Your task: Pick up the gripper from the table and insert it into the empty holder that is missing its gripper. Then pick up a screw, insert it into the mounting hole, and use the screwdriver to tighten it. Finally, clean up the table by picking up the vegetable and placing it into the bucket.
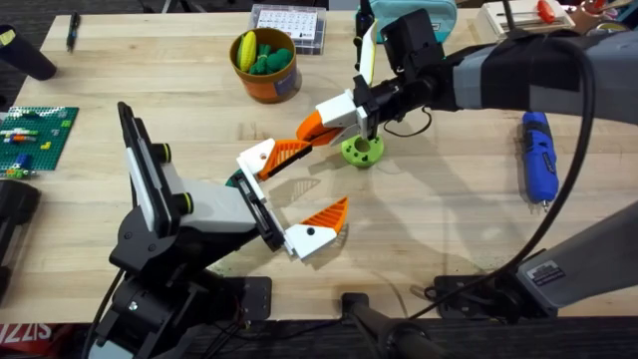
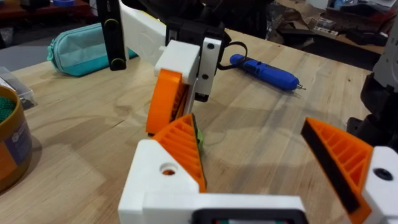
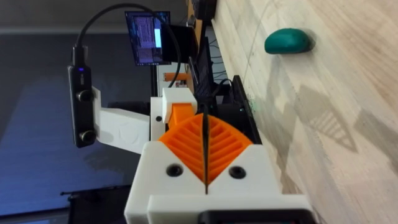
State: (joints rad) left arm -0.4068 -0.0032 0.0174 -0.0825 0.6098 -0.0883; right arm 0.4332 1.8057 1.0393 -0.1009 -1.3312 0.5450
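On a pale butcher-block wooden table (image 1: 150, 80), the left arm's white gripper with orange ribbed pads (image 1: 299, 194) lies low over the centre with its fingers spread wide and nothing between them. The right arm's matching gripper (image 1: 329, 120) reaches in from the far right, its two orange pads pressed flat together with nothing seen between them in the right wrist view, and its tip sits just beside the left gripper's far finger. The wrist views show the same, the left's spread pair at (image 2: 261, 162), the right's closed pair at (image 3: 205, 149).

The small round orange bucket with a yellow inner rim (image 1: 289, 85) stands towards the far side of the table, well apart from both grippers, and already holds yellow and green toy pieces. The slim bright-blue pen-shaped electric screwdriver with a thin metal bit (image 1: 538, 155) lies flat on the wood at the right, untouched. The small lime-green round screw holder with dark holes on top (image 1: 363, 151) rests on the table just beside the right gripper, ungrasped.

The step in hand appears to be fitting the gripper finger on the left gripper, though no screw can be made out. The next move likely calls for the right gripper to open beside the left gripper's finger, then go on to the screw.
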